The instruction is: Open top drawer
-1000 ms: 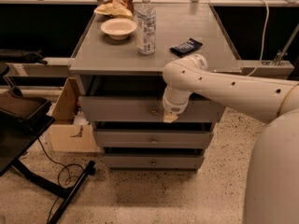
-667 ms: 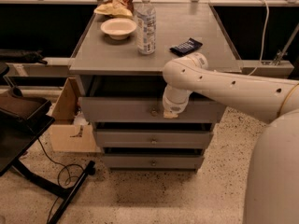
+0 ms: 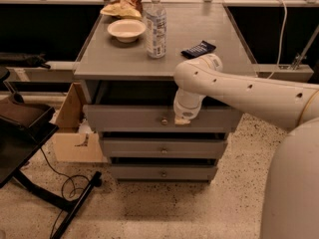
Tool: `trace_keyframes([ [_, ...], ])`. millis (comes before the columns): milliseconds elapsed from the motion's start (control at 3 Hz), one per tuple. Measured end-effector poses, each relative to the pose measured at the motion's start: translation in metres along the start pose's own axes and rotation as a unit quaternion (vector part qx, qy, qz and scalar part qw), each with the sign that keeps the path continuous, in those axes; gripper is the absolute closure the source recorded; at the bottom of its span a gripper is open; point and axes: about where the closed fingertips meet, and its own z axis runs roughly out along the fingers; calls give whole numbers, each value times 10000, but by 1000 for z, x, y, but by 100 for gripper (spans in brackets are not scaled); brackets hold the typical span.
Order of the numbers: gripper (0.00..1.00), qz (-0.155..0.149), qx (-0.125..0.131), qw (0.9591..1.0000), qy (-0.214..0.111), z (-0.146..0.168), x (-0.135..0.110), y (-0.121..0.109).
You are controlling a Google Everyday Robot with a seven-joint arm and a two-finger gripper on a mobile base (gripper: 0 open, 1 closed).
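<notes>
- Arm [image 3: 249, 91]: white, reaches in from the right in the foreground and bends down over the table edge to the drawer stack.
- Cardboard box [image 3: 70, 128]: open, on the floor just beside the left side of the unit, with a black stand [image 3: 30, 138] nearer the camera.
- Drawers: 3 grey fronts stacked under the table. The bottom drawer [image 3: 134, 172] and middle drawer [image 3: 134, 147] are shorter and narrower.
- Top drawer [image 3: 124, 118]: directly under the tabletop, widest and tallest front, 1 small round knob [image 3: 164, 120] at centre. The dark interior shows above the front, so it is judged partly open.
- Gripper [image 3: 182, 119]: at the top drawer front, just to the right of the knob, at knob height. Whether it is open or closed cannot be told; it does not touch the knob.
- Handling, as judgement: rigid wooden drawer, moderate weight, likely to slide straight out. The knob is the only hold; it is small, metal and probably slippery, so the grasp should be centred and the pull level and square to the front.
- Tabletop [image 3: 119, 59]: carries a dark packet [image 3: 198, 49] near the arm, a clear bottle [image 3: 156, 26], a pale bowl [image 3: 126, 30] and a snack bag [image 3: 124, 4] furthest back. A jerk on the drawer could topple the upright bottle.
</notes>
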Motion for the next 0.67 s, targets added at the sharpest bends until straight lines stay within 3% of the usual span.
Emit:
trace_keyframes([
  [667,100,0,0,10000,0,-8,-1,-2],
])
